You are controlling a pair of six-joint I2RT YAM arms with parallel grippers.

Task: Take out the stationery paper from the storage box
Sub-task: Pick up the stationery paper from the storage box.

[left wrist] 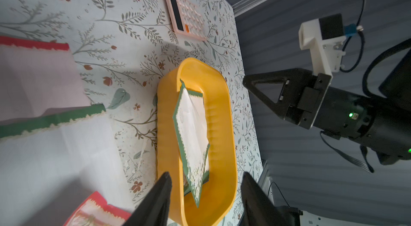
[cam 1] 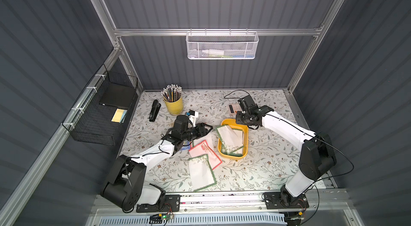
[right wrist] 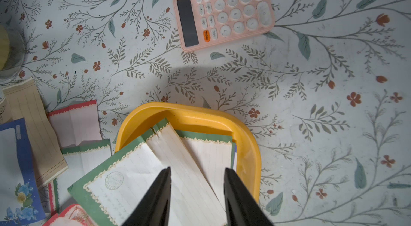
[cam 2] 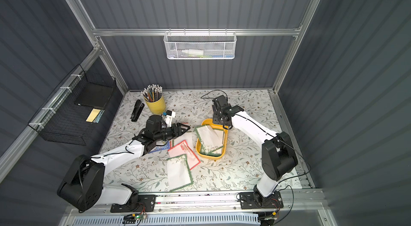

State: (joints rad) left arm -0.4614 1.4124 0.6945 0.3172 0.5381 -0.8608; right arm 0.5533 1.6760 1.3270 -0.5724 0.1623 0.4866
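Observation:
The yellow storage box [cam 1: 231, 122] [cam 2: 205, 151] sits mid-table, and green-bordered stationery paper [cam 1: 230, 138] [right wrist: 124, 169] lies tilted and overlapping inside it. My left gripper [cam 1: 210, 127] [left wrist: 205, 176] is open and empty, hovering just left of the box's far corner. Over the far end of the box my right gripper [right wrist: 196, 169] is open above the sheets and holds nothing. On the table left of the box lie a red-bordered sheet [cam 1: 205, 153], a green-bordered sheet [cam 1: 201, 172], a blue-floral sheet [right wrist: 15, 169] and a tan sheet [right wrist: 33, 129].
A pink calculator [cam 1: 232, 109] [right wrist: 222, 11] lies behind the box. A yellow pencil cup [cam 1: 173, 104] and a black stapler [cam 1: 154, 110] stand at the back left. A black wire basket [cam 1: 100, 113] hangs on the left wall and a white mesh basket [cam 1: 222, 46] on the back wall.

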